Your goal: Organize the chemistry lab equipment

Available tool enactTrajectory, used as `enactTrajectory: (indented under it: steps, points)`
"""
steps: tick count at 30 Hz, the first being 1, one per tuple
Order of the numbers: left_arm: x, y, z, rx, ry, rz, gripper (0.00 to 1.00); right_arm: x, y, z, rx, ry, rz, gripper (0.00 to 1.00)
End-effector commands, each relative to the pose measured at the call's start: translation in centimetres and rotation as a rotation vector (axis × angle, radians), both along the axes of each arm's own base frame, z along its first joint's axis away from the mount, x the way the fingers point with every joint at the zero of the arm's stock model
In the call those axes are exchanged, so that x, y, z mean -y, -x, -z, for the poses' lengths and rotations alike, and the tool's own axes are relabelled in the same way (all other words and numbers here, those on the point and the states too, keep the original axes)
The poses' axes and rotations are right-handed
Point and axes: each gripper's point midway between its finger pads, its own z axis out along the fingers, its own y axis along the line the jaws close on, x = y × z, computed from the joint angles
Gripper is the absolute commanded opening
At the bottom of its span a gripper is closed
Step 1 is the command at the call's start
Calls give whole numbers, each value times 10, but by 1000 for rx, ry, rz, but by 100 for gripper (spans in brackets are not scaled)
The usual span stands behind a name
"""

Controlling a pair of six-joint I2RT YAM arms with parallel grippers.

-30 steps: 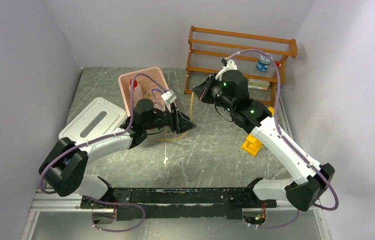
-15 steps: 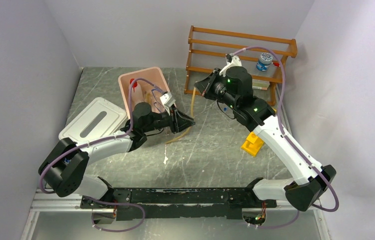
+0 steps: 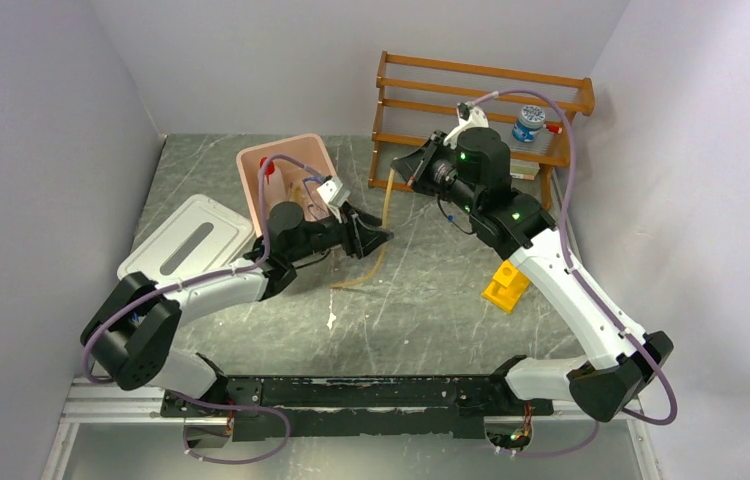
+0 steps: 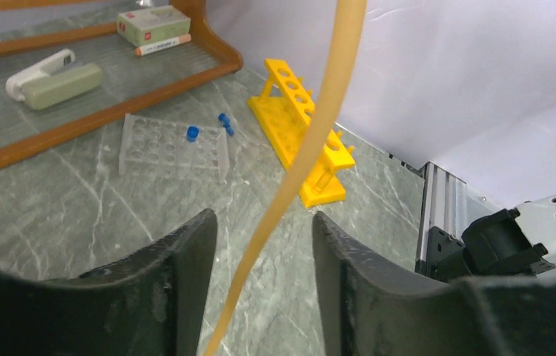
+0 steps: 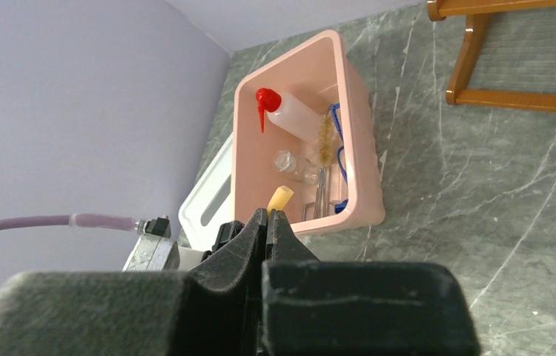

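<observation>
My right gripper (image 3: 406, 166) is shut on the top end of the amber rubber tubing (image 3: 383, 225). The tubing hangs down to the table by my left gripper (image 3: 373, 240). In the right wrist view the tubing's tip (image 5: 281, 199) sticks out past the shut gripper (image 5: 267, 215). In the left wrist view the tubing (image 4: 312, 126) runs between the open jaws of my left gripper (image 4: 260, 219), touching neither finger. The pink bin (image 5: 249, 159) holds the red-capped wash bottle (image 5: 290, 111), the small glass (image 5: 290, 162), the metal tongs (image 5: 321, 194) and the blue-framed goggles (image 5: 340, 152). The yellow rack (image 3: 506, 285) lies at the right.
A wooden shelf (image 3: 481, 110) stands at the back right with a blue-lidded jar (image 3: 528, 122) on it. A white lid (image 3: 186, 240) lies left of the bin. A clear tube rack (image 4: 175, 144) with small blue pieces (image 4: 192, 133) sits before the shelf, beside the yellow rack (image 4: 301, 141).
My right gripper has moved up slightly with the tubing. My left gripper has shifted slightly toward the hanging tubing.
</observation>
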Motion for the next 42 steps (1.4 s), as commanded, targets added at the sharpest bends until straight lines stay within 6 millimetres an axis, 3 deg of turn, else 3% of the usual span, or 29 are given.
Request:
enactTrajectory:
  steps: [1, 8, 13, 18, 19, 22, 25, 29, 35, 42]
  points:
    - [20, 6, -31, 104, 78, 111, 50, -1, 2, -15, 16, -36, -17, 0]
    - [30, 0, -35, 139, 84, 125, 34, 1, 1, -14, 7, -43, -19, 0]
    - [33, -1, -40, 156, 77, 135, 6, 8, -3, -10, 0, -22, 12, 0]
    - [26, 12, -33, 82, -18, 178, 5, 28, -17, 20, -36, 86, 109, 0]
    - [26, 18, -25, 23, -80, 215, 5, 31, -21, 30, -57, 119, 128, 5]
    - [22, 33, -31, -29, -134, 278, 5, 39, -28, 50, -102, 192, 152, 33]
    - [8, 33, -41, -60, -157, 219, 5, 43, -31, 47, -89, 204, 154, 54]
    - [-17, 15, -50, -154, -205, 89, 5, 40, -32, 22, -9, 163, 124, 65]
    - [-64, -28, -79, -202, -254, -129, 5, 39, -27, -10, 72, 76, 104, 70]
    - [-113, -82, -134, -121, -315, -354, 5, 43, -25, -9, 72, 43, 124, 70]
